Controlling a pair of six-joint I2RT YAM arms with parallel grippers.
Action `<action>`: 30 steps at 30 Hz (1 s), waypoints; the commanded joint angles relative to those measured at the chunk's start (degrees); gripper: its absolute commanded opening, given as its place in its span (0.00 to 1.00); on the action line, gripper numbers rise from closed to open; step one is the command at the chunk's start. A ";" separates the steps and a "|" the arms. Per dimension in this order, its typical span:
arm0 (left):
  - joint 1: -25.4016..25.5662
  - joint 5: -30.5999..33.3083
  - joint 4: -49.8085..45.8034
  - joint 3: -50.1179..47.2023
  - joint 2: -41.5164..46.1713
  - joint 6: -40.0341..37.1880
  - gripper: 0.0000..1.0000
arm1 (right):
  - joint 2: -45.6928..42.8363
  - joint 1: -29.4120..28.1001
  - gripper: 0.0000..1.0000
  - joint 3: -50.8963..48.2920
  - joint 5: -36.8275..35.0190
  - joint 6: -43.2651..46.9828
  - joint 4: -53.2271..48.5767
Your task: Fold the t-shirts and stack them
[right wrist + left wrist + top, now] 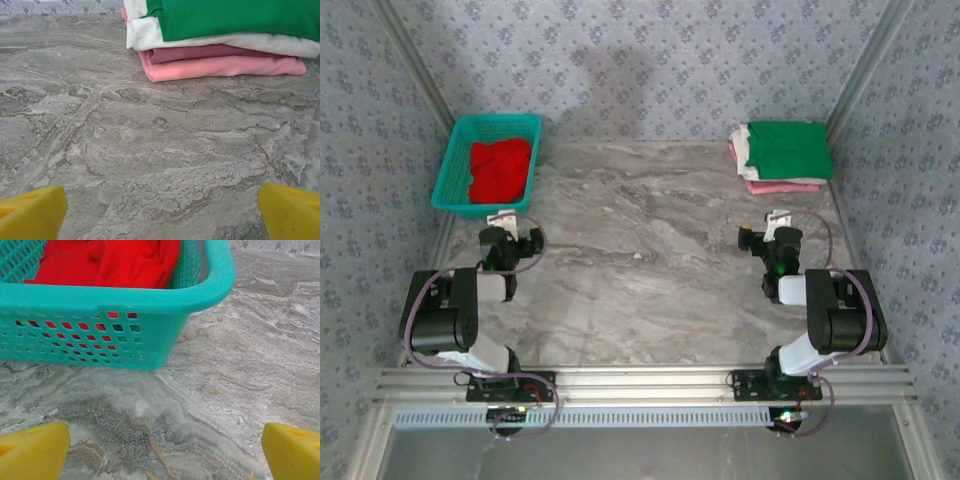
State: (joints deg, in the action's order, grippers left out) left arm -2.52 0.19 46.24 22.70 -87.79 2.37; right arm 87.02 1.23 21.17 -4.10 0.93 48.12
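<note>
Two claws hang wide open and empty above a marbled surface [650,260]. The left claw [165,450] faces one teal mesh basket [125,297] in the far left corner, whose near wall stands between it and the single crumpled red t-shirt [501,170] inside. The right claw [162,210] faces one stack of folded t-shirts in the far right corner: a green t-shirt [788,148] on top, a white t-shirt [145,35] beneath, and pink cloth [220,67] in two layers at the bottom. Bare surface lies between that claw and the stack.
</note>
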 commanded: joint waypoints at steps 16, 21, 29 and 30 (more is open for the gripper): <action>-5.95 2.72 -78.13 80.80 -21.65 10.83 0.92 | 7.45 -20.25 0.93 62.31 -4.28 -11.55 -60.29; -8.40 2.41 -88.93 104.70 -39.14 10.34 0.92 | 9.77 -21.88 0.94 64.48 -3.55 -11.95 -61.59; -9.38 -2.58 -106.23 140.44 -65.36 11.41 0.92 | 4.68 -22.46 0.95 57.96 -8.71 -12.19 -62.64; -9.36 -2.81 -105.84 139.54 -65.82 11.75 0.94 | 4.03 -22.45 0.96 57.33 -9.21 -12.10 -62.63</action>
State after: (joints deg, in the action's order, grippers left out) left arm -11.90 0.16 -50.94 158.45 -151.81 12.73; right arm 94.24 -21.04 79.88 -10.17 -10.15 -12.82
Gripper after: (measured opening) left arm 0.932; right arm 0.955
